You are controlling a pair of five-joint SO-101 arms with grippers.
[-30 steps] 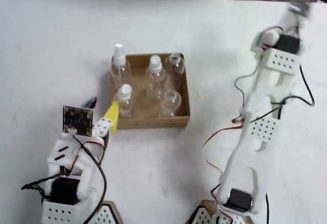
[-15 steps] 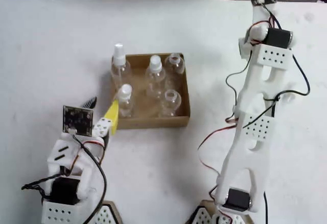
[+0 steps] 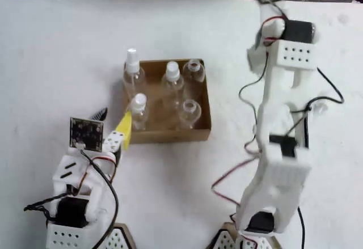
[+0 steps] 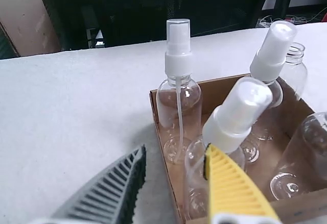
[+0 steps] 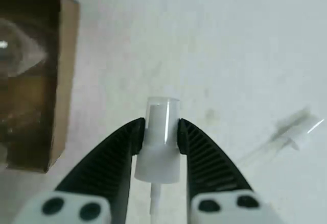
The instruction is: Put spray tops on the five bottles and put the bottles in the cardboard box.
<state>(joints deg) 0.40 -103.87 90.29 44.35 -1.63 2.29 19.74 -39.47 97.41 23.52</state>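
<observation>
A spray top (image 5: 162, 124) is being clenched by the right tool (image 5: 159, 132), with the box (image 5: 64, 81) off to one side and a second top (image 5: 299, 129) near on the worktop (image 5: 204, 40). The left tool (image 4: 174, 155) is being held spread at the box corner, five bottles (image 4: 178, 94) standing inside ahead.

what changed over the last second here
The right arm swung sideways toward the brown cardboard box, with the right gripper clamped on a white spray top. The left gripper, the box and the five clear plastic bottles stayed where they were.
</observation>
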